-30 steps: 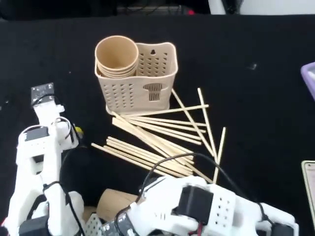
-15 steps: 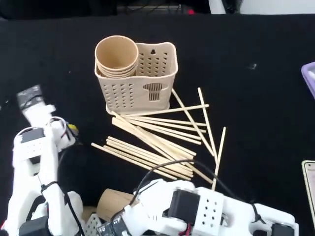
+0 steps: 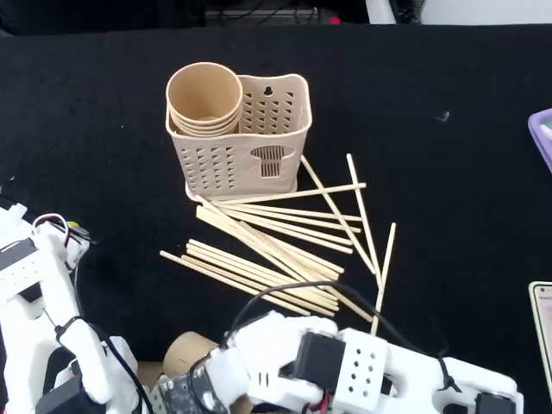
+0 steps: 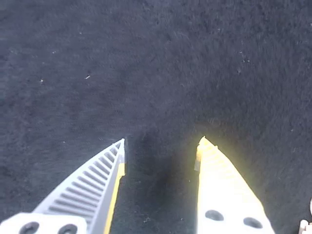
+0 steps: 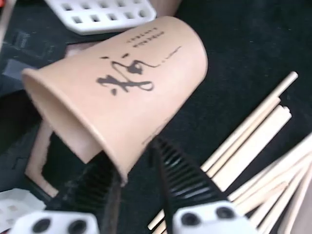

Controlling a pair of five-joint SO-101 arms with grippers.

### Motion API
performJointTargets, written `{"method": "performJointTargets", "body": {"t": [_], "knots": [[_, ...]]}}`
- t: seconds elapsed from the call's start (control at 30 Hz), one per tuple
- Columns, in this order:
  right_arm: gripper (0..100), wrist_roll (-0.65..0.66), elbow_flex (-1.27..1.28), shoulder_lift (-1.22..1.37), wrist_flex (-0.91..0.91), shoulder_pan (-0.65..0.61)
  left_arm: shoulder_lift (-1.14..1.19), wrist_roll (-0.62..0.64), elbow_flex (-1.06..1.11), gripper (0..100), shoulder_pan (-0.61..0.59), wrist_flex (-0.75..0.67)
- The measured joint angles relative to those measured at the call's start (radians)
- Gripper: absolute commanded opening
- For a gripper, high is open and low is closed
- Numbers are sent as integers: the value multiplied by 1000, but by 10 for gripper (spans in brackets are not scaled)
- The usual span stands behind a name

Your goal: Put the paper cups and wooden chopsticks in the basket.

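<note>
Chopsticks [image 3: 276,259] lay loose on the black cloth [image 4: 146,58], fanned out just beyond the tips of the right gripper [image 5: 130,155]. Its jaws were closed on a cup [image 5: 122,87]. The cup lay on its side with the wall at its rim pinched between them, one finger [image 5: 105,183] under the open mouth and the other [image 5: 170,170] against the outside. The cup's base pointed away from the jaws, and its printed side faced up. Past the chopsticks, well ahead of those jaws, the basket [image 3: 259,159] stood upright with stacked cups [image 3: 205,99] in one end compartment. Several sticks ran right up to its foot. The left gripper [image 4: 161,144] hung over bare cloth, well apart from the basket, with its jaws open and nothing between them.
</note>
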Motion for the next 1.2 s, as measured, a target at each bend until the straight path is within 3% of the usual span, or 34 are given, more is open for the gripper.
{"method": "performJointTargets", "body": {"t": [0.2,0.53,0.7,0.93,1.2], "knots": [[10,35,-86,0,31,213,0,0,0,230,2,0],[10,28,-546,0,141,600,0,0,0,230,2,0],[10,-89,-750,-2,-38,819,0,0,0,230,2,0],[10,-242,-927,209,-281,847,0,0,0,230,5,0],[10,-290,-1395,732,-169,856,0,0,0,230,8,0]]}}
